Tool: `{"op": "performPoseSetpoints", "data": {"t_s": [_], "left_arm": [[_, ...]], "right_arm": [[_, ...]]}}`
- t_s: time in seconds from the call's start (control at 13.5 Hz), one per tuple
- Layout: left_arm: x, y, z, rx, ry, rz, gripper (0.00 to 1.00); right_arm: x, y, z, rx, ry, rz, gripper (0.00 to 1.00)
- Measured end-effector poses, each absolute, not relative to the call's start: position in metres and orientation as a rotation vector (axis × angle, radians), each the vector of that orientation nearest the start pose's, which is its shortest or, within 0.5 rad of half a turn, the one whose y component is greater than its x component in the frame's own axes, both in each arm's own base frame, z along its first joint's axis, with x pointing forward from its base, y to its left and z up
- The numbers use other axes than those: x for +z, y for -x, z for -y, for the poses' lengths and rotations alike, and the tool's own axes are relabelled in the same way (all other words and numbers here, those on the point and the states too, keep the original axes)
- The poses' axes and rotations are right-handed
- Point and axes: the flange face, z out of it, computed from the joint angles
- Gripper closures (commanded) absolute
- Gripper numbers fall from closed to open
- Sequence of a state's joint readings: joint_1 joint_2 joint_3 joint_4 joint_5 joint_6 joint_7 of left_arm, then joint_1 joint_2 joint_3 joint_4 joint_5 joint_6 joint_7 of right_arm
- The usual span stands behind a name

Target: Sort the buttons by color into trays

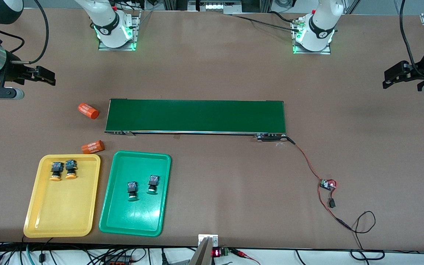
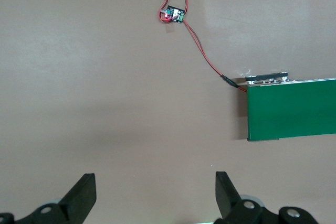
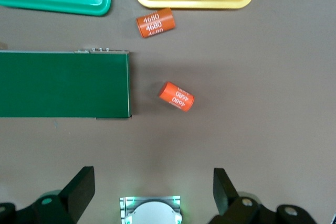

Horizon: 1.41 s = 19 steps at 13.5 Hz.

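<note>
Sorting looks finished: two yellow-capped buttons lie near the yellow tray's edge closest to the conveyor belt, and two green-capped buttons lie mid-floor in the green tray. Left gripper waits spread and empty at the tabletop's left-arm edge; right gripper likewise at the right-arm edge. Best practice now, I judge, is holding both arms clear, leaving the orange cylinders alone.
</note>
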<state>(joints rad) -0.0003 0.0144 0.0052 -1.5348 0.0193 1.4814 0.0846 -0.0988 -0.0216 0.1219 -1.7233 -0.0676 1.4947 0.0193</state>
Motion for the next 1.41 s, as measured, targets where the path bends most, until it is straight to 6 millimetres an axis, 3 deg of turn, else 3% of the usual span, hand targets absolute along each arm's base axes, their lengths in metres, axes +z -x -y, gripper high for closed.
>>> {"op": "performPoseSetpoints", "data": {"t_s": [1.41], "left_arm": [[0.6259, -0.5497, -0.0049, 0.107, 3.121, -0.123, 0.0]], "right_arm": [[0.5595, -0.5351, -0.0114, 0.3, 3.13, -0.022, 0.0]]}}
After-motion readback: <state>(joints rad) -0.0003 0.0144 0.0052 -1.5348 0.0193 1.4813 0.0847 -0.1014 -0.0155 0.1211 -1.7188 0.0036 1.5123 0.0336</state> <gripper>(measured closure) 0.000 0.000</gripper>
